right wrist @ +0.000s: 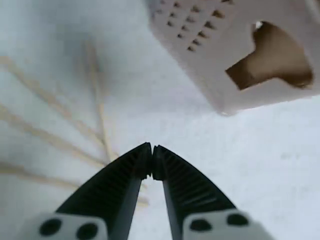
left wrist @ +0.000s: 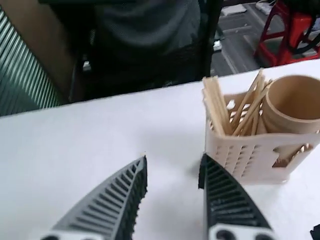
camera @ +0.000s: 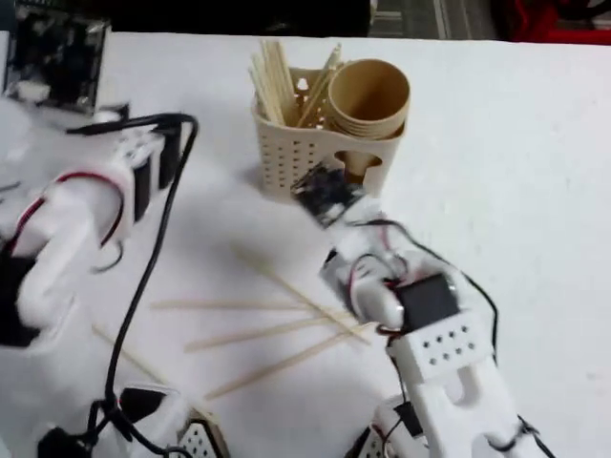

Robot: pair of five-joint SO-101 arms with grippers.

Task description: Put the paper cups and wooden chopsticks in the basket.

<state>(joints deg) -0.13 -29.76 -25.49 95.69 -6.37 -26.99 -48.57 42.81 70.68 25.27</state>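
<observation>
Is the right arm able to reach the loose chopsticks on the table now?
Probably yes: the loose chopsticks lie uncovered close beside the right gripper, with nothing between. Its jaws are shut, so they must open first.

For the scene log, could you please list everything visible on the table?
basket: one, cream, far middle of table
paper cups: one nested stack, tan, in basket
chopsticks in basket: one bundle, pale wood, upright beside cups
loose chopsticks: about five, pale wood, flat on table
table: one, white
cable: one, black, across table's left side
left arm: one, white, table's left, jaws open
right arm: one, white, near basket, jaws shut
</observation>
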